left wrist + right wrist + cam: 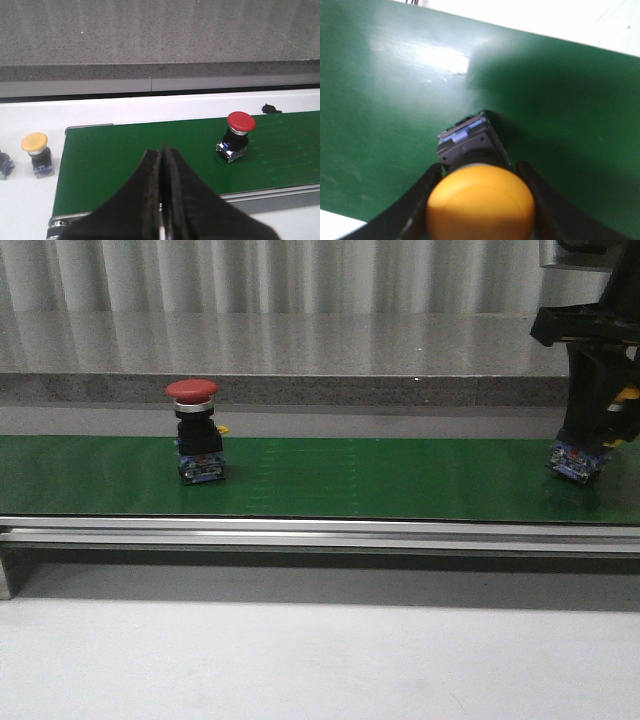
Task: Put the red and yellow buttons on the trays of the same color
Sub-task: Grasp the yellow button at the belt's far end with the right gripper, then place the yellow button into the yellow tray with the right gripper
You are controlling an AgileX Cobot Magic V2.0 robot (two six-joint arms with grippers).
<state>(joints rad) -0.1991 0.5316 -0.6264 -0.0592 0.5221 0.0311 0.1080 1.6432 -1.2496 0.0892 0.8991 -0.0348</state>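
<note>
A red button (pixel 194 430) with a black body stands upright on the green belt (pixel 380 480), left of centre; it also shows in the left wrist view (pixel 237 134). My right gripper (pixel 598 430) at the belt's far right is shut on a yellow button (pixel 480 200), fingers (pixel 427 187) on either side of its cap; the button's blue-grey base (pixel 575 462) hangs tilted at the belt surface. My left gripper (pixel 161 151) is shut and empty above the belt's near edge, left of the red button. No trays are in view.
A second yellow button (pixel 36 150) stands on the white table beyond the belt's end, with another part (pixel 4 165) at the frame edge. A small black object (pixel 270 108) lies behind the belt. An aluminium rail (pixel 320 532) runs along the belt's front.
</note>
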